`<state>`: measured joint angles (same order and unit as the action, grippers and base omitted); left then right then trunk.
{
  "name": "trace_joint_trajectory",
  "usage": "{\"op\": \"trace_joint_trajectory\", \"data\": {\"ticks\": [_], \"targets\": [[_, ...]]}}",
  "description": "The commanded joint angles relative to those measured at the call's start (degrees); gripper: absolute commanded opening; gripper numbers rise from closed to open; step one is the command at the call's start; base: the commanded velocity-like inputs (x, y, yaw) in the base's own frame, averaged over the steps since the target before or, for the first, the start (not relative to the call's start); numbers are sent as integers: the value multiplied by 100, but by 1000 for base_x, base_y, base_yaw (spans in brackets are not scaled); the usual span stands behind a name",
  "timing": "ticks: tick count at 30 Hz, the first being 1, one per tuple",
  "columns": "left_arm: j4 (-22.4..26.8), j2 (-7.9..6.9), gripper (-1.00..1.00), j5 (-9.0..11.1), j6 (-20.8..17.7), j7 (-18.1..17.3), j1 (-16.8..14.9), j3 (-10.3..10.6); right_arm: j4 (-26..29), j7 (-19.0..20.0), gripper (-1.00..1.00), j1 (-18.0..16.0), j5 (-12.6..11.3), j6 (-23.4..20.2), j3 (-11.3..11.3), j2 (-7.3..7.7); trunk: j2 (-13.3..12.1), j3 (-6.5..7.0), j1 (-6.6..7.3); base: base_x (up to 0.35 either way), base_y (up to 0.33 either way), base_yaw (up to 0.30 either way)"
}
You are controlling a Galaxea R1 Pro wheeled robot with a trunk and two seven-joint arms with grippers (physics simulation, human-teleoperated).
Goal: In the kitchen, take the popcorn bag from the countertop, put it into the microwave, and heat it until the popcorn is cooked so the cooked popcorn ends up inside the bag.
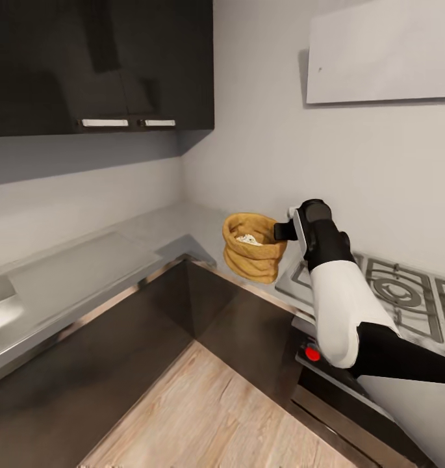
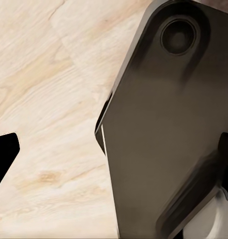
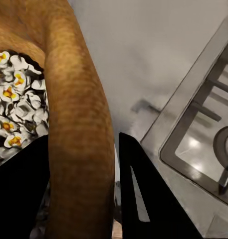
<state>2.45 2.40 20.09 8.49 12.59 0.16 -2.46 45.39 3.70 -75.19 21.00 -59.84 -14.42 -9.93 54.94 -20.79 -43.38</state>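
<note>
Right gripper (image 1: 282, 230), jaws clamped across the rolled rim of the tan burlap popcorn bag (image 1: 253, 248), carries it just left of the grated gas hob (image 1: 404, 292); keeping the sack level should stop its white popcorn (image 1: 249, 240) spilling, while the left gripper is empty.

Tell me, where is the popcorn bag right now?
In the head view, the popcorn bag is near the middle, held up by the right gripper on its rim, over the countertop corner, just left of the gas hob.
</note>
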Motion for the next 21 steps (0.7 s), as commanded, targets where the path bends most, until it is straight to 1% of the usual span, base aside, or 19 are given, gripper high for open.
{"op": "trace_joint_trajectory", "data": {"ticks": [1, 6, 13, 15, 21], "targets": [[9, 0, 100, 12, 12, 12, 2, -22, 5, 41, -100, -7, 43, -16, -25, -7, 4, -6, 3, -345, 0, 0], [8, -2, 100, 12, 8, 12, 2, -25, -8, 55, -100, -6, -31, -16, -25, -7, 4, -6, 3, -345, 0, 0], [5, -9, 100, 12, 4, 15, 2, -26, -56, 80, -100, -7, -51, -16, -25, -7, 4, -6, 3, -345, 0, 0], [3, -10, 100, 12, 4, 15, 2, -26, -66, 66, -100, -7, -24, -16, -35, -7, 4, -6, 3, -323, 0, 0], [9, -10, 100, 12, 4, 15, 2, -26, -90, 52, -100, 64, -23, -16, -41, -7, 4, 31, 3, -40, 0, 0]]}}
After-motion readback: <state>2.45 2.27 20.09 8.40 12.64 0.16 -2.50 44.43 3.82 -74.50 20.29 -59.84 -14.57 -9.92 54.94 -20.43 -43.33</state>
